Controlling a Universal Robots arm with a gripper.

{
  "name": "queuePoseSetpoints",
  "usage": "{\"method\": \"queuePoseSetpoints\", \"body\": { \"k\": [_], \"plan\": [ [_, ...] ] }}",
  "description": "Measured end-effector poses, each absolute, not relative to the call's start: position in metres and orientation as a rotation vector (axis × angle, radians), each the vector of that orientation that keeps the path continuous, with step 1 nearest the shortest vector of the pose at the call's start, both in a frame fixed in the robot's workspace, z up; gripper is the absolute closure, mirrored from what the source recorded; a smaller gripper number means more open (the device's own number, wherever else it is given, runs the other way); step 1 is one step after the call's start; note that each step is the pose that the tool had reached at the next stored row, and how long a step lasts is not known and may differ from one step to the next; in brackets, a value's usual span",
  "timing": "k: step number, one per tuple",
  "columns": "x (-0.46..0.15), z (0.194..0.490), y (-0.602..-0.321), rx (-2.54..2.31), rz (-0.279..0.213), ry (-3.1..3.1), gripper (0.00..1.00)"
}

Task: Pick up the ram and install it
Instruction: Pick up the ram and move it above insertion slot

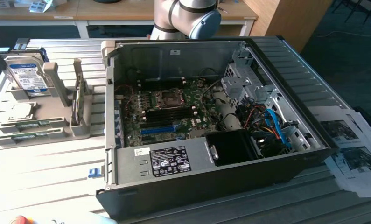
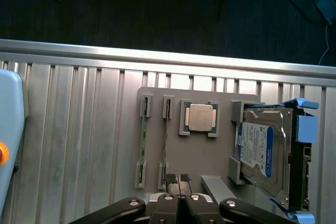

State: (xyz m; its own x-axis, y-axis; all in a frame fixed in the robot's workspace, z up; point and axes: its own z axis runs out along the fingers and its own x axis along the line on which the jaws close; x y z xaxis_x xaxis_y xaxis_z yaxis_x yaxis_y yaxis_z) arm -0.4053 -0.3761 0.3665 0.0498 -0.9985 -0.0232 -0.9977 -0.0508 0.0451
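From the wrist view, my fingers point(image 2: 170, 179) are pressed together with nothing between them. They hang just above one end of the grey holder point(image 2: 202, 153) on the ribbed metal counter point(image 2: 79, 129).

The ram point(image 2: 166, 140) is the closest thing to them. It stands on its long edge in a slot of that holder, with a second stick point(image 2: 144, 142) in the slot beside it. In the exterior view the holder sits at the left of the frame, at about mid-height, with both sticks along its near side.

I judge the ram to be light and stiff, but thin and easy to damage at the chips and the contact edge. I would pinch it across its thin faces, about midway along the free top edge, so it hangs level and does not twist. The faces look smooth, so a firm, square pinch matters.

Beyond the sticks, the square processor point(image 2: 200, 117) lies flat in its pocket. Past that, the hard drive point(image 2: 262, 153) leans in its bracket. Farthest off, across the centre and right of the exterior frame, the open computer case point(image 1: 198, 51) lies on its side with the motherboard point(image 1: 166, 116) exposed.
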Motion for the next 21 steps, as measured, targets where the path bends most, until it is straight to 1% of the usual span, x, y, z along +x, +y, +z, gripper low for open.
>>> {"method": "queuePoseSetpoints", "body": {
  "k": [10, 21],
  "plan": [
    [-0.405, 0.349, -0.376, 2.264, -0.075, -2.153, 0.9],
    [-0.405, 0.349, -0.376, 2.264, -0.075, -2.153, 0.9]
  ]
}}
